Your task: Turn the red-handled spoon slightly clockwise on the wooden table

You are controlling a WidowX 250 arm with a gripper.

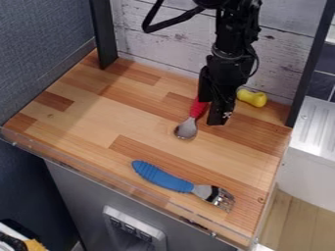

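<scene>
The black gripper point(218, 100) hangs down over the back right part of the wooden counter, low over the handle end of a spoon. The spoon's red handle point(197, 109) shows just left of the gripper and is partly hidden by it. Its metal bowl point(186, 129) lies on the wood, toward the front left. Whether the gripper touches the handle cannot be made out. Behind and to the right of the gripper is a yellow object point(252, 97). A fork with a blue handle point(161, 177) and metal tines point(223, 198) lies nearer the front edge.
A low clear rim point(98, 173) runs along the front of the wooden counter point(98, 117). Dark upright posts stand at the back left point(103, 34) and back right point(307, 63), with a whitewashed plank wall point(160, 44) between them. A white ribbed surface point(317, 127) adjoins on the right.
</scene>
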